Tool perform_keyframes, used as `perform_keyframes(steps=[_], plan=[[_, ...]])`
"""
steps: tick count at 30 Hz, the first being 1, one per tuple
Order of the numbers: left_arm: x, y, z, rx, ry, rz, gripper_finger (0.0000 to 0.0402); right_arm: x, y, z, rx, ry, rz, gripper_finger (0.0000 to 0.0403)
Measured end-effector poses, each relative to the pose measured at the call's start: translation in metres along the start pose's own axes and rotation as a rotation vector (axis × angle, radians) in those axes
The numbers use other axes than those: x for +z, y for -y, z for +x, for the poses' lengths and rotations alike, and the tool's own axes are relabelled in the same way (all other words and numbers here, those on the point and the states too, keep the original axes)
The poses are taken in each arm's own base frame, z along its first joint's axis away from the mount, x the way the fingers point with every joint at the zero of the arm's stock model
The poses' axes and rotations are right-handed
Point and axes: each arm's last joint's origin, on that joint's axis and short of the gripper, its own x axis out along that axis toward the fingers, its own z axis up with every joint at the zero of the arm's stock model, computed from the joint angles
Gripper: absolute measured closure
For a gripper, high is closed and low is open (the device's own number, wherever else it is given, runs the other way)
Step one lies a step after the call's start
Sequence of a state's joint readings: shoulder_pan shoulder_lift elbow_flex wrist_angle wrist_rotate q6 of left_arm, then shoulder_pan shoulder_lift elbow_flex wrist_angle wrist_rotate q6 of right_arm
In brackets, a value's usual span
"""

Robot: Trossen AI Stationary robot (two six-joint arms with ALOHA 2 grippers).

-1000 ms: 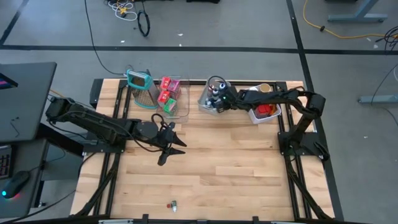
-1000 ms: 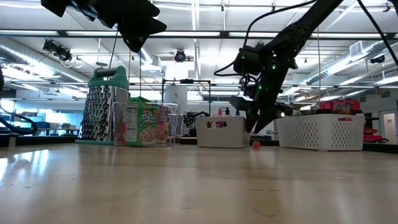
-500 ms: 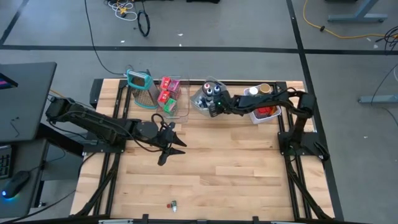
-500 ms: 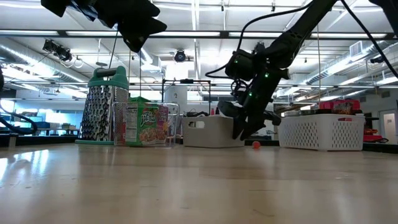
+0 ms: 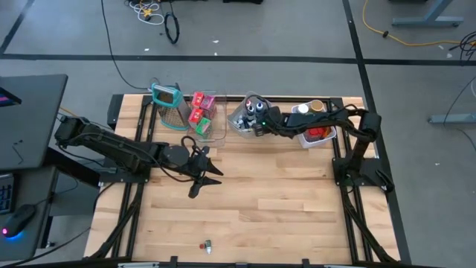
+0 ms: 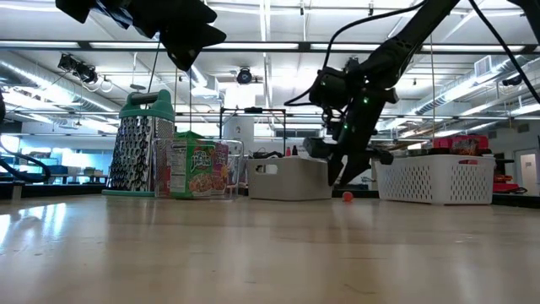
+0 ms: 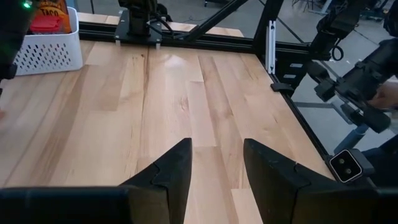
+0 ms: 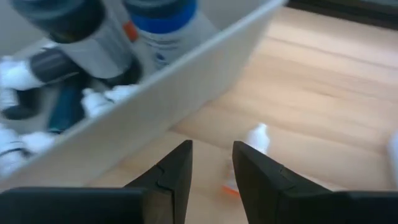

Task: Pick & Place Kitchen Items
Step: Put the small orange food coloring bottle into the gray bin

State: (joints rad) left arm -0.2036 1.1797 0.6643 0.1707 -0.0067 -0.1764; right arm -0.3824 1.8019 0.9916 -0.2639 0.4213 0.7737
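The left gripper (image 5: 201, 176) hangs over the bare middle-left of the table (image 5: 260, 193), jaws parted with nothing between them; its wrist view shows only wood past the fingers (image 7: 174, 171). At the far left stands the grater (image 5: 169, 104), and just right of it a clear bin (image 5: 216, 123) with red and pink packets (image 5: 199, 108). Right again is the grey bin (image 5: 239, 119), holding dark-capped bottles (image 8: 93, 31). The right gripper (image 5: 251, 128) hovers low at that bin's near edge, jaws a little apart and empty, with a small white and orange bit (image 8: 252, 146) on the wood just past the fingers (image 8: 177, 171). From the low view, a small red bit (image 6: 347, 196) lies beside the gripper. The white bin (image 5: 318, 134), with red goods inside, sits at the far right. A tiny bit (image 5: 207, 243) lies alone at the near edge
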Motion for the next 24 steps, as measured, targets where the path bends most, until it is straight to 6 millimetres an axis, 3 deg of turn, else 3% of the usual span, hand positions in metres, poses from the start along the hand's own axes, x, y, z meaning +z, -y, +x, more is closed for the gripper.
perform_keyframes(steps=[9, 24], plan=[[0.000, 0.000, 0.000, 0.000, 0.000, 0.000, 0.0248, -0.004, 0.007, 0.002, -0.121, 0.029, 0.069, 0.0277], [0.000, 0.000, 0.000, -0.004, 0.000, -0.003, 0.0248, -0.024, 0.002, 0.036, -0.182, 0.028, 0.050, 0.0277]])
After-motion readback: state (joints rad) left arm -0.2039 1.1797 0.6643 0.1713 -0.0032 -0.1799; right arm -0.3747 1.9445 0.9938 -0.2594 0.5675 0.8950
